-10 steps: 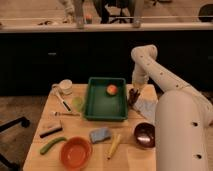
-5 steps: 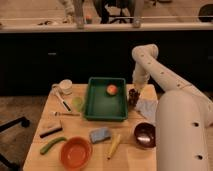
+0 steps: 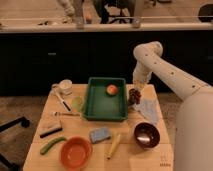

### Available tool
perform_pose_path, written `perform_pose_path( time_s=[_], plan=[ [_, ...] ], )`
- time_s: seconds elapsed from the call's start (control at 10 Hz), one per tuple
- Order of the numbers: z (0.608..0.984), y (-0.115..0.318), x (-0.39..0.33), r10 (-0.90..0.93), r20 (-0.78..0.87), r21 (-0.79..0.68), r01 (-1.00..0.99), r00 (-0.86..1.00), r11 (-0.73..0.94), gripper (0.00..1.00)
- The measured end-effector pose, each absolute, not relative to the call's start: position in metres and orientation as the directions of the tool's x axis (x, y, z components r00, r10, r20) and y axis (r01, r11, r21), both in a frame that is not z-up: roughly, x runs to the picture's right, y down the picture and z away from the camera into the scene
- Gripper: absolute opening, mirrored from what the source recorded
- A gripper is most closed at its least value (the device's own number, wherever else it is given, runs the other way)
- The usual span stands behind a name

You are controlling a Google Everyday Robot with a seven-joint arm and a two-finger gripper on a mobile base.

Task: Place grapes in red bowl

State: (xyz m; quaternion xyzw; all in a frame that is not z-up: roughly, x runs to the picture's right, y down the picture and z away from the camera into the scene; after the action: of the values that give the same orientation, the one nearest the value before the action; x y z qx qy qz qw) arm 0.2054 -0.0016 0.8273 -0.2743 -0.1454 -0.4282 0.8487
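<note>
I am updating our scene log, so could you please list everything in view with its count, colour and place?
table: one, light wood, centre
tray: one, green, mid-table
orange fruit: one, orange, inside the tray
grapes: one bunch, dark reddish-purple, by the tray's right edge
red bowl: one, orange-red, front left
dark bowl: one, maroon-brown, front right
sponge: one, blue, in front of the tray
long item: one, yellow, right of the red bowl
vegetable: one, green, left of the red bowl
cup: one, white, back left
cloth: one, pale blue-grey, right of the tray
arm: one, white, reaching in from the right
claw: one, shut above the grapes
</note>
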Motion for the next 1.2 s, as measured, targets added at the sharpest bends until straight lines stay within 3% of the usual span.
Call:
perform_pose_path(
  time_s=[0.7,1.2],
  plan=[
    [0.778,-0.004,0.188,-0.728,0.432,-0.223,0.845,0.532,0.486,0.0],
    [0.716,0.015,0.173,-0.752,0.458,-0.119,0.871,0.473,0.476,0.0]
  ],
)
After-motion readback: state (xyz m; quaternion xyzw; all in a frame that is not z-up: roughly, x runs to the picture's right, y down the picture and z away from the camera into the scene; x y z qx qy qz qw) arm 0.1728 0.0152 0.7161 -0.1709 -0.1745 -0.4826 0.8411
